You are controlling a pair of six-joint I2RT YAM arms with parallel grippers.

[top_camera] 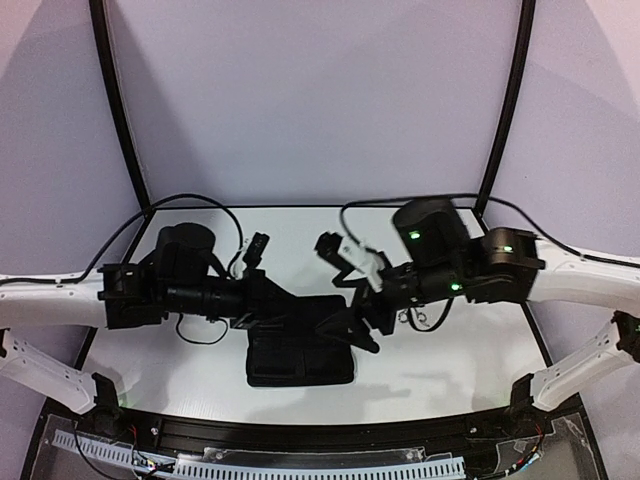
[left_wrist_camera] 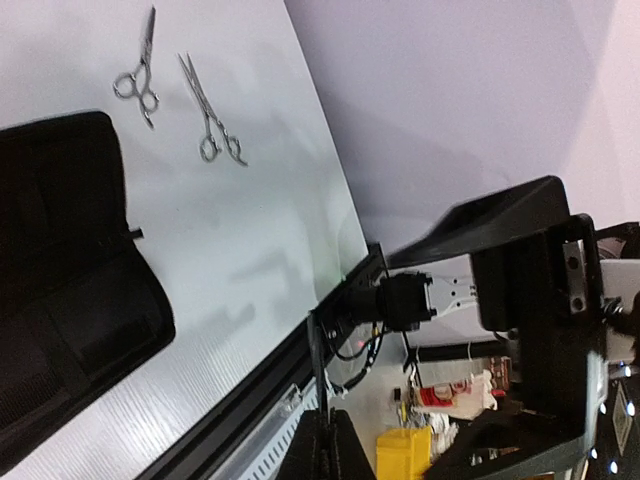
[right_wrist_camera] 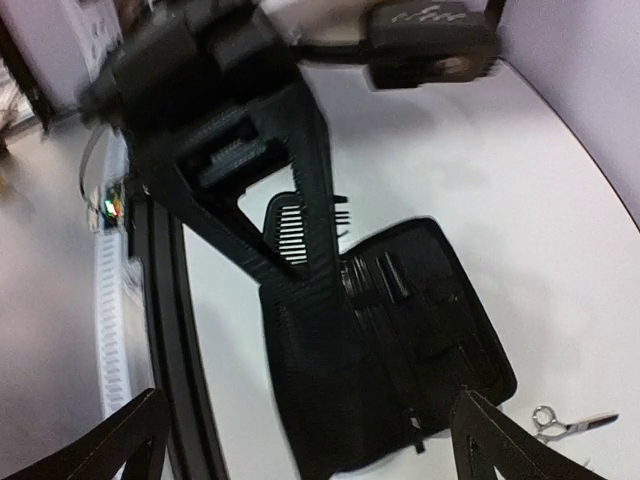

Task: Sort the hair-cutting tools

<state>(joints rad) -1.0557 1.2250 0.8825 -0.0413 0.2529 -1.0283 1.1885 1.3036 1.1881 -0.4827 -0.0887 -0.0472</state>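
My left gripper (left_wrist_camera: 327,415) is shut on a slim black comb (left_wrist_camera: 318,365), seen edge-on as a thin strip rising from its fingertips. The right wrist view shows that comb's (right_wrist_camera: 290,225) teeth between the left fingers (right_wrist_camera: 318,190), above the open black zip case (right_wrist_camera: 400,330). My right gripper (right_wrist_camera: 308,400) is open, its fingertips (right_wrist_camera: 140,425) wide apart with nothing between them, hovering over the case. Two silver scissors (left_wrist_camera: 135,80) (left_wrist_camera: 212,120) lie on the white table beyond the case (left_wrist_camera: 60,280). In the top view both grippers (top_camera: 362,338) (top_camera: 352,272) meet over the case (top_camera: 300,360).
The white table (top_camera: 450,370) has a black rail (left_wrist_camera: 260,390) along its near edge. One pair of scissors (right_wrist_camera: 565,425) lies right of the case. Cables (top_camera: 210,205) trail by the near rail. A yellow bin (left_wrist_camera: 405,450) stands off the table.
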